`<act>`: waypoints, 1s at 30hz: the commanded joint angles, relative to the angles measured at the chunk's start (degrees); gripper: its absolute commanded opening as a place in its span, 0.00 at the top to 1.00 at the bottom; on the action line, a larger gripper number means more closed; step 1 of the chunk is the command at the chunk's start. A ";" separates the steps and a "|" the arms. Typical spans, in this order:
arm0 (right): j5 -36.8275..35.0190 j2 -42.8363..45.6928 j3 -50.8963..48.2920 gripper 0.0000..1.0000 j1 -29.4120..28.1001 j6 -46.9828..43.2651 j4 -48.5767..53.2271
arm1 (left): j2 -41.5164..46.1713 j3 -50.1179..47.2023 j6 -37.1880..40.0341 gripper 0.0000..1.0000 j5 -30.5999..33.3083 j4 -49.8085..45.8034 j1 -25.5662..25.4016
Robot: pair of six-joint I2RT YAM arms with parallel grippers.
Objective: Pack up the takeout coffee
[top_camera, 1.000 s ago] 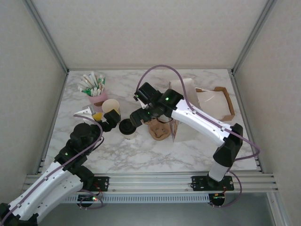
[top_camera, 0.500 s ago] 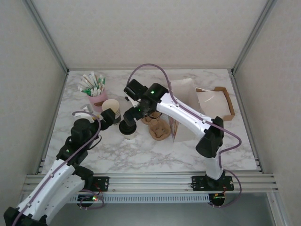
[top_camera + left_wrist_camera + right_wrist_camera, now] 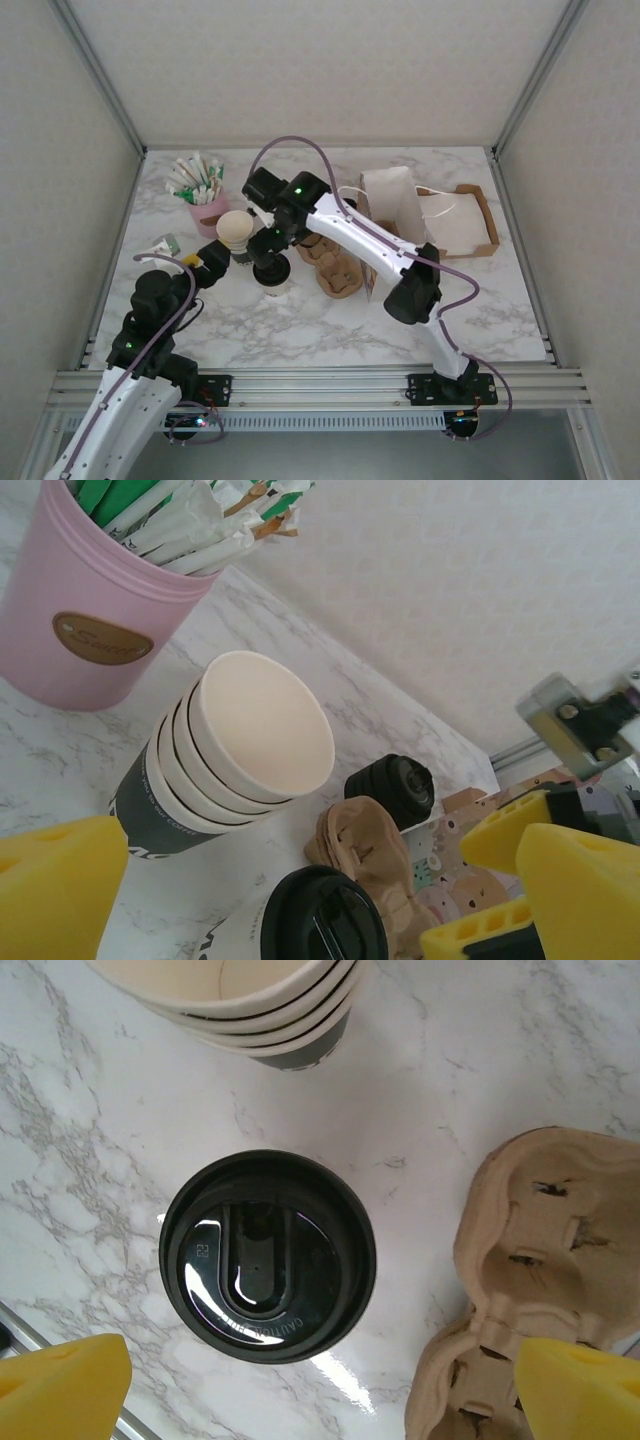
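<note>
The takeout coffee (image 3: 268, 1255), a white paper cup with a round black lid, stands on the marble just right of the stack of lidless cream cups (image 3: 235, 232). My right gripper (image 3: 320, 1395) hangs open straight above it, its yellow fingertips apart on either side of the lid and touching nothing. From above, that gripper (image 3: 266, 255) covers only a small part of the coffee (image 3: 274, 284). My left gripper (image 3: 205, 268) is open and empty, raised beside the cream cups. The left wrist view has the coffee lid (image 3: 322, 920) between its yellow fingers (image 3: 50, 890).
A pink cup of sachets (image 3: 205, 200) stands behind the cream cups (image 3: 255, 725). A brown pulp cup carrier (image 3: 335, 268) lies right of the coffee, with a short black cylinder (image 3: 395, 788) behind it. Further right are a white bag (image 3: 395, 200) and a brown cardboard tray (image 3: 465, 220).
My right arm has swung left, bringing its open gripper over the coffee lid. My left arm has drawn back toward the near left, away from the coffee.
</note>
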State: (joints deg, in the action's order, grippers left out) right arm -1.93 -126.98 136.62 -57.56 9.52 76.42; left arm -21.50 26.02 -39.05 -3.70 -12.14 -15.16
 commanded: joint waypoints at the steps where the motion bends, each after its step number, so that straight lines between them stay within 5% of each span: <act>1: -1.05 -2.90 4.42 0.01 -1.05 -1.15 5.15 | 0.95 0.63 0.90 0.00 -0.62 -0.95 0.57; 30: 0.07 -12.94 15.41 0.02 -2.63 -4.77 10.94 | 1.58 0.35 1.17 0.00 -0.51 -0.74 0.57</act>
State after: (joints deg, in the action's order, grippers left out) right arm -1.89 -138.74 149.47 -59.46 6.20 85.38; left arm -20.67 26.02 -38.83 -3.70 -12.73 -15.16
